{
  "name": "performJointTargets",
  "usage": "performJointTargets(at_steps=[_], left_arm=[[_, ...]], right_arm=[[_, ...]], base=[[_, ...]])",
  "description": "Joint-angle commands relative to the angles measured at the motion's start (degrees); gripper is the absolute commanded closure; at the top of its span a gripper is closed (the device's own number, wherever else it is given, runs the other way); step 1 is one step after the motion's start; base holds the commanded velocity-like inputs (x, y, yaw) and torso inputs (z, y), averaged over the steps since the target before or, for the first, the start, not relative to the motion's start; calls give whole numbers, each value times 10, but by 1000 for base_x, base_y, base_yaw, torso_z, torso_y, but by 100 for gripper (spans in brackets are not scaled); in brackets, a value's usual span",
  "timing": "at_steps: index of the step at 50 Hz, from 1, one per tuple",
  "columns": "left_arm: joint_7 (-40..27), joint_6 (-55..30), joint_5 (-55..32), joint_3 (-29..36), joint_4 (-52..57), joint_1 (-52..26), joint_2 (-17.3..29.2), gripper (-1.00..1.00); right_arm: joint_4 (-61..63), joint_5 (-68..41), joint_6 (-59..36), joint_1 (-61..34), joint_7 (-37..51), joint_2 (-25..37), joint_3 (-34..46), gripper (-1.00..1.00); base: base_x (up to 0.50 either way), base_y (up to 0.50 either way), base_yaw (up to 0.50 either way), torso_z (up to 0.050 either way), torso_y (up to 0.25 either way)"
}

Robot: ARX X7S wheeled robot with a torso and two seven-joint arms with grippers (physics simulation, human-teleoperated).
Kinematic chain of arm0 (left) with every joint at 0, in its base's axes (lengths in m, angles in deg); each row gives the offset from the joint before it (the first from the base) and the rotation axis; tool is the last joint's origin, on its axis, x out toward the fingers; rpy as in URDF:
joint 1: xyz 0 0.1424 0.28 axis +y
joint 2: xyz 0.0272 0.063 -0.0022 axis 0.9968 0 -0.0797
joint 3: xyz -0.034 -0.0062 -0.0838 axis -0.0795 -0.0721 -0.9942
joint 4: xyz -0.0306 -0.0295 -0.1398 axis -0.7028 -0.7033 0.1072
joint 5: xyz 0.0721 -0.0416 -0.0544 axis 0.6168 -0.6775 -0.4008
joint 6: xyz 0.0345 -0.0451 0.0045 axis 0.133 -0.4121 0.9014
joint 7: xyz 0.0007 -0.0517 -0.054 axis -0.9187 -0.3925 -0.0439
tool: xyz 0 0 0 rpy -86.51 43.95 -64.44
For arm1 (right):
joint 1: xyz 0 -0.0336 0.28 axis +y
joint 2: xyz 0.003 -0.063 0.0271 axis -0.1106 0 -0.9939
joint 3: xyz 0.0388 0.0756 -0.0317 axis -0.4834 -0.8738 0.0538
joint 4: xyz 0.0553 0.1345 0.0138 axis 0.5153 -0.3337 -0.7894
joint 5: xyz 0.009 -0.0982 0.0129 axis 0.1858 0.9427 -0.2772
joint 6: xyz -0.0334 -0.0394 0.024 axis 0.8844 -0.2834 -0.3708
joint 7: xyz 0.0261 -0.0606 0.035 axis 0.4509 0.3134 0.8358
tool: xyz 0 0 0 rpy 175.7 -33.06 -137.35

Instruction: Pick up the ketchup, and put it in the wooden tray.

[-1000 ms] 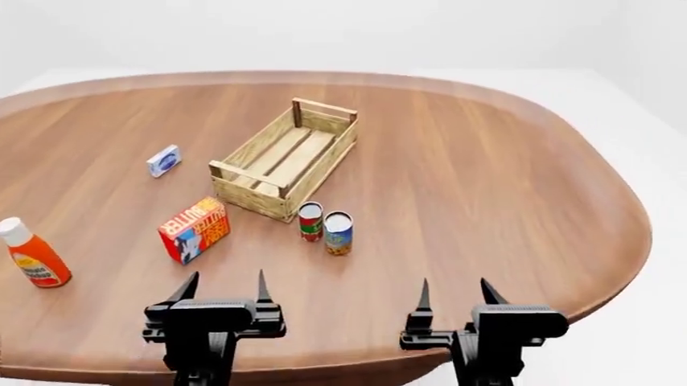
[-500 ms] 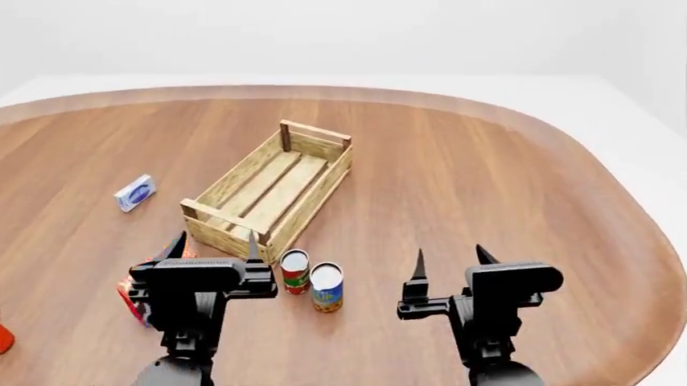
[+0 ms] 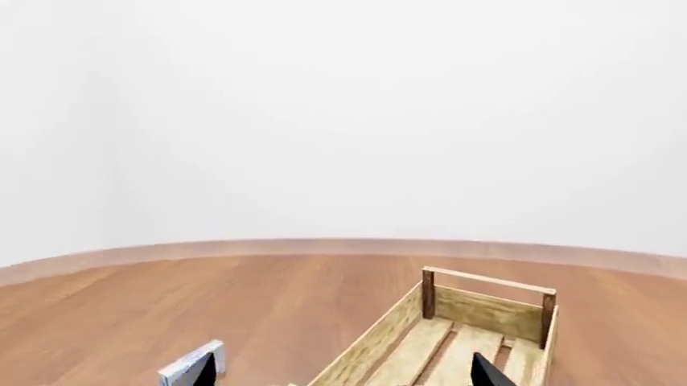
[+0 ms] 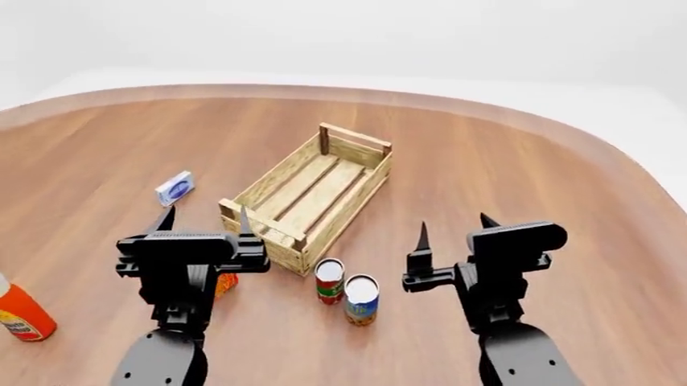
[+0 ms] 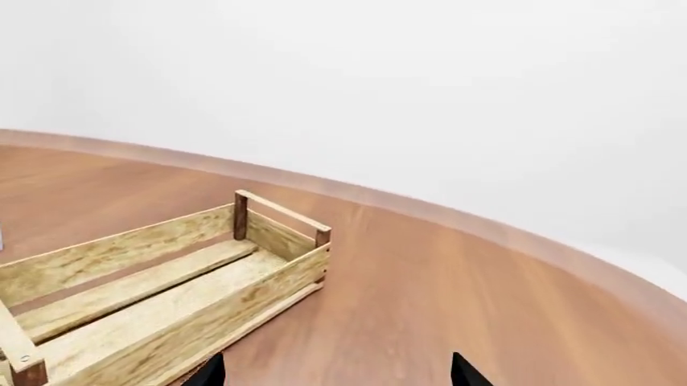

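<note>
A: Ketchup is what we look for first from the head camera. It stands at the 8 o'clock edge of the table, partly cut off by the picture's edge, well apart from everything else.

B: And the wooden tray sits near the middle, with nothing inside it. We see two cans just by its near corner, toward 6 o'clock: a red can and a blue can, side by side.

A: Our left gripper hangs in front of that near corner with its fingers apart and holding nothing. A bit of the butter box peeks out behind it. A small blue box lies at about 10 o'clock from the tray.

B: Our right gripper is at 5 o'clock from the tray, fingers apart too, holding nothing.

A: From the left wrist we see the tray's far end and the small blue box. Two dark fingertips show, with nothing between them.

B: From the right wrist we see the tray lying long across the table. Two fingertips poke in, wide apart, with bare wood between them.
</note>
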Motion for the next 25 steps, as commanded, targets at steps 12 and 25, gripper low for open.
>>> performJointTargets(at_steps=[12, 25], left_arm=[[-40, -49, -5, -14, -43, -72, -6, -100], [-32, -30, -3, -13, -75, -112, 11, -100]], right_arm=[[21, -11, -40, -22, -6, 23, -2, -100], [17, -8, -63, -54, -9, 31, 10, -100]], base=[[153, 21, 500, 0, 1], [143, 31, 456, 0, 0]])
